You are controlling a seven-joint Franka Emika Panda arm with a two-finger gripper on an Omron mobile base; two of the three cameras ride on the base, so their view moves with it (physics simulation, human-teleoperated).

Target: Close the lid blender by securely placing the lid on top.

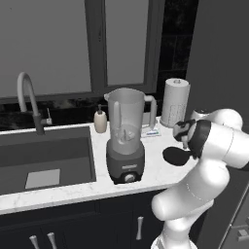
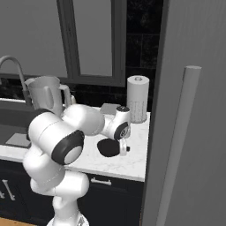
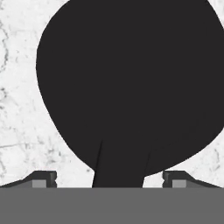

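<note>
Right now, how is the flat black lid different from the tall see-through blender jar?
The flat round black lid lies low on the white marble counter; the tall clear blender jar stands upright on its dark grey base. The lid is solid black; the jar is see-through. The lid sits right under the robot's pincer; the jar stands apart, nearer the sink. Both are round and rest on the same counter.

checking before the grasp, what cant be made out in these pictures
- Lid: far part hidden behind the arm in the left base view; top and right cut by the frame in the hand view.
- End effector: fingertips barely rise above the bottom band in the hand view; contact with the lid's tab unclear.
- Blender: base hidden by the arm in the right base view.
</note>
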